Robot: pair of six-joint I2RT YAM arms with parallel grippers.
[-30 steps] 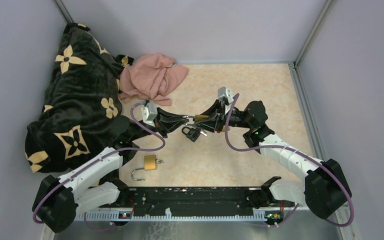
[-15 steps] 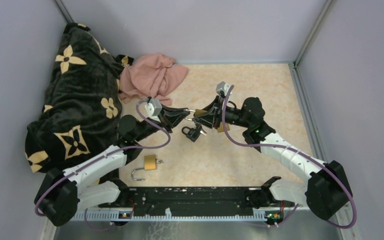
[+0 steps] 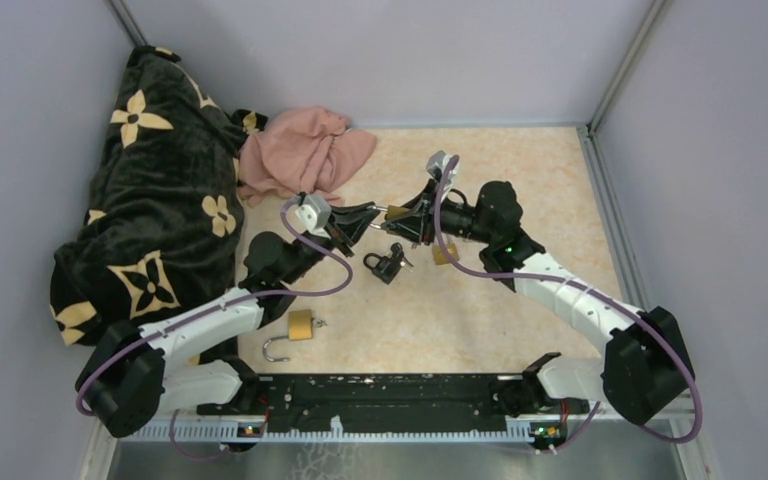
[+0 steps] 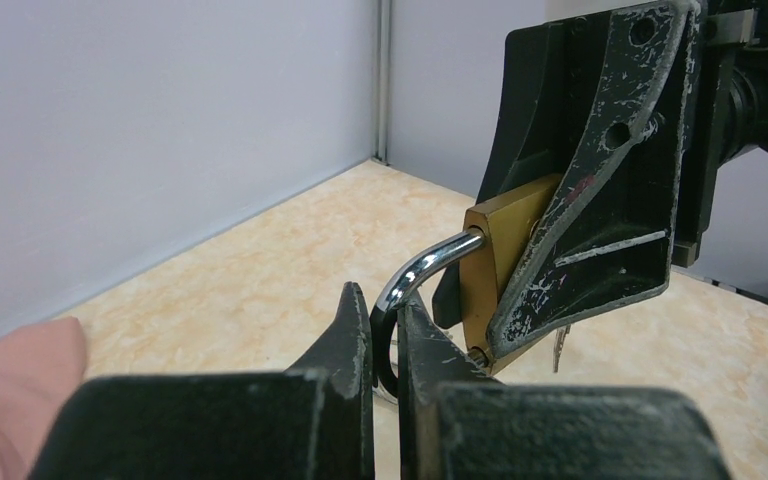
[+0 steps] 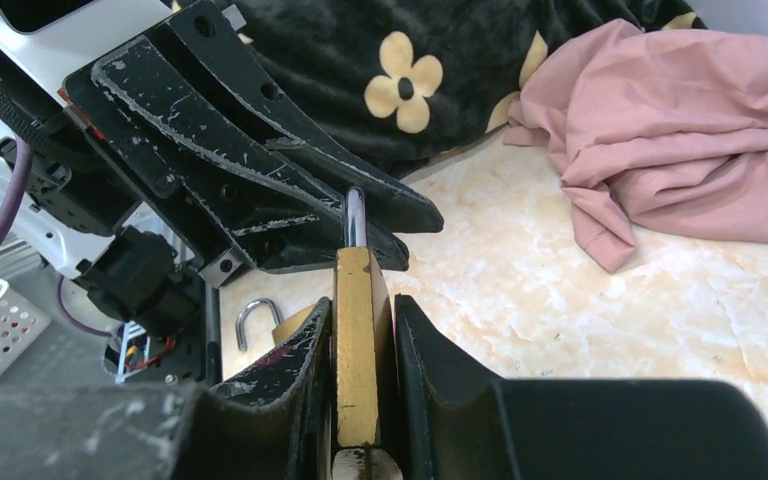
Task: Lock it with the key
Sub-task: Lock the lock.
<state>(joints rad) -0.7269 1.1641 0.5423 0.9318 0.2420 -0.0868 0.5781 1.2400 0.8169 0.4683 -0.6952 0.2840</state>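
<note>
**Brass padlock held in the air between both grippers; unclear whether the shackle is seated**

Left of the bench: a black flowered blanket [image 3: 150, 200] fills the far-left corner, and a pink cloth [image 3: 305, 155] lies against the far edge beside it. Toward the near edge, left of centre, a spare brass lock [image 3: 301, 324] lies with its hoop swung open.

Centre: my left gripper [image 4: 382, 310] is closed tight, pinching the steel shackle [image 4: 425, 268] of the brass padlock [image 5: 358, 275]. The padlock is lifted off the surface over mid-bench, toward the far edge. My right gripper [image 5: 361, 320] is clamped on the brass body, its flat faces between the fingers. Beneath them a black padlock [image 3: 388, 263] lies on the bench. Just right of it is a brass piece [image 3: 444, 254] under my right arm, which I cannot identify.

Progress: the lock is secured by both grippers. The left wrist view shows both legs of the shackle running to the body, the lower one partly hidden by my left finger, so I cannot tell whether it is open. A metal tab [image 4: 560, 350] hanging below the body may be the key, but I cannot confirm that. Still to do are seating the shackle, if it is open, and turning the key.

Change over the last second: both grippers and the held padlock have shifted toward the far edge, away from the black padlock. Both grips are unchanged, and the loose items have not moved.
</note>
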